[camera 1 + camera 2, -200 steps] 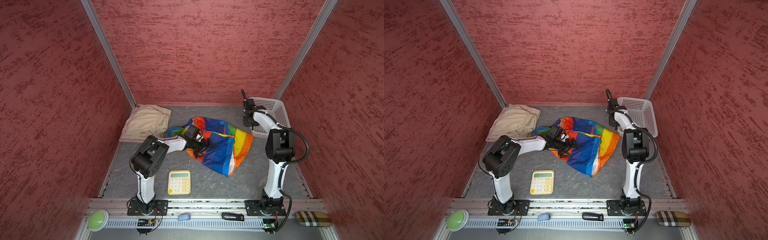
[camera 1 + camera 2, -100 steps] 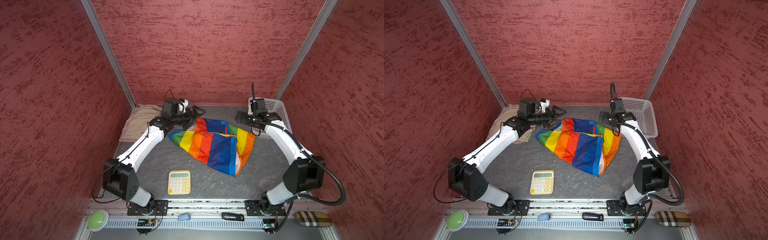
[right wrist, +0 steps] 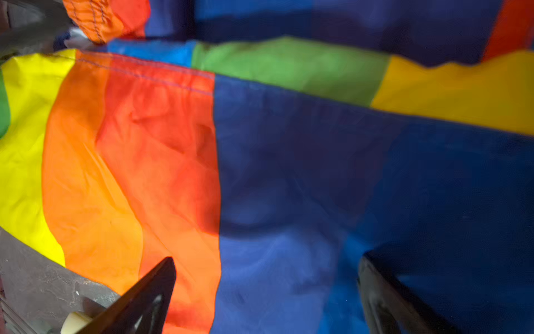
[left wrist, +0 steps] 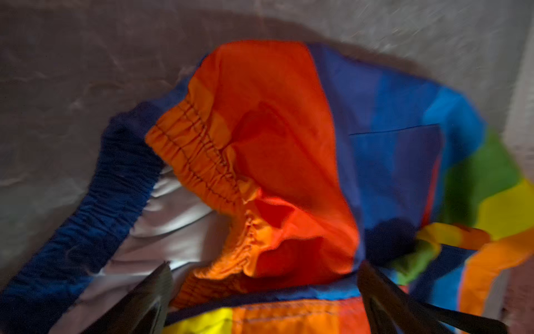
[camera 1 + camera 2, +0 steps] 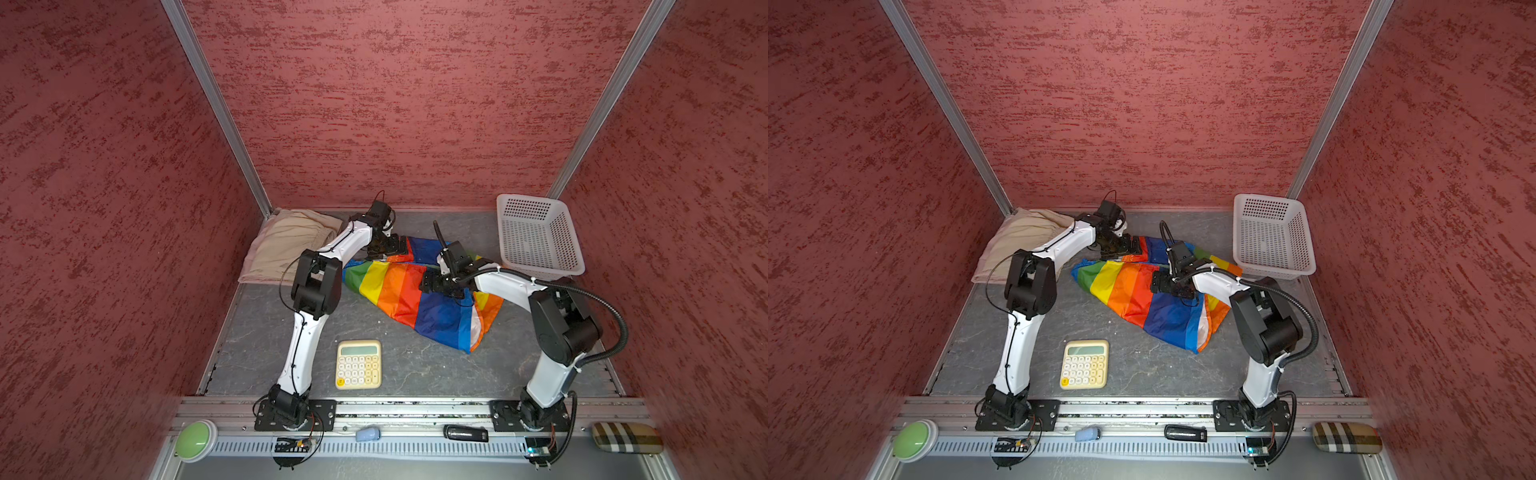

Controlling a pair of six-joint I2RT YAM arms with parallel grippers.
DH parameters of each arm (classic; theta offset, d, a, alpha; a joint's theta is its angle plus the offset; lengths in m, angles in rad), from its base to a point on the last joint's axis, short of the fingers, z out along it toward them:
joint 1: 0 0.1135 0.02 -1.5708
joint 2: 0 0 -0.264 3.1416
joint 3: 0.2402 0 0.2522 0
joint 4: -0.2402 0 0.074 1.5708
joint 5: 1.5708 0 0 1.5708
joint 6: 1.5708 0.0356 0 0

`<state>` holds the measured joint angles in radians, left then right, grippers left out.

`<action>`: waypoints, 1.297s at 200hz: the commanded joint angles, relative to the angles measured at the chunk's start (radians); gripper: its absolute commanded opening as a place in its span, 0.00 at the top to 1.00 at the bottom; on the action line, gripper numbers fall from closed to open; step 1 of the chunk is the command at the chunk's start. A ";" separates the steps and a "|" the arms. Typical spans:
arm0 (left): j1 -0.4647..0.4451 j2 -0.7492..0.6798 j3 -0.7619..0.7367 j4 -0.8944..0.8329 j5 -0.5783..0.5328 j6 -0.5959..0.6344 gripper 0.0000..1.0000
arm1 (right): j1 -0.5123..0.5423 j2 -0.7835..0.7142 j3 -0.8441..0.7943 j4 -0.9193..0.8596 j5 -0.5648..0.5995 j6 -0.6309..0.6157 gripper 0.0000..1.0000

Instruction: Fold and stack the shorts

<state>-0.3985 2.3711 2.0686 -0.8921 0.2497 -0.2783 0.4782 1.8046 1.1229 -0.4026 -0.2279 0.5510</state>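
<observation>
The left arm has moved toward the far edge of the rainbow shorts (image 5: 419, 299), and the right arm has come in over them. The garment is now lying flatter across the middle of the table (image 5: 266, 340) than when it sat bunched. The left end effector (image 5: 390, 245) is hovering at the far waistband corner. In the left wrist view its fingers (image 4: 150, 297) are standing wide apart, with the gathered orange elastic just ahead of them and nothing pinched. The right end effector (image 5: 432, 284), which was up by the basket earlier, is hanging over the orange and blue panels, its fingers (image 3: 144, 295) likewise fully spread and gripping nothing. This is suggesting that the spreading step is finishing and a fold of this pair is coming next, so the task is looking roughly midway. The beige shorts (image 5: 286, 245) are lying folded in the far left corner, seemingly starting the stack, and a pink pair is not showing clearly. The white basket (image 5: 528, 198) is standing at the far right, near the rainbow shorts, and is holding nothing visible. A calculator (image 5: 358, 364) is sitting near the front, apart from the cloth.
</observation>
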 commanded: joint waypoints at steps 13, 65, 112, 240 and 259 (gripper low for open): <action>0.006 0.096 0.211 -0.136 -0.142 0.127 0.01 | 0.020 0.007 -0.070 0.077 -0.016 0.037 0.01; 0.073 0.159 0.259 -0.081 -0.091 0.078 0.52 | 0.039 -0.022 -0.217 0.082 0.001 0.027 0.01; 0.093 0.169 0.217 -0.073 0.026 0.022 0.42 | 0.039 -0.066 -0.301 0.067 0.034 0.009 0.01; 0.111 -0.169 -0.161 0.072 0.056 -0.102 0.30 | 0.039 -0.072 -0.329 0.084 0.036 -0.005 0.01; 0.119 -0.210 -0.147 0.041 0.025 -0.088 0.27 | 0.039 -0.061 -0.324 0.078 0.040 -0.014 0.01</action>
<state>-0.3019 2.2654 1.9053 -0.8242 0.3531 -0.4026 0.5098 1.6806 0.8608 -0.1604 -0.2146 0.5289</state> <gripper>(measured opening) 0.722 0.988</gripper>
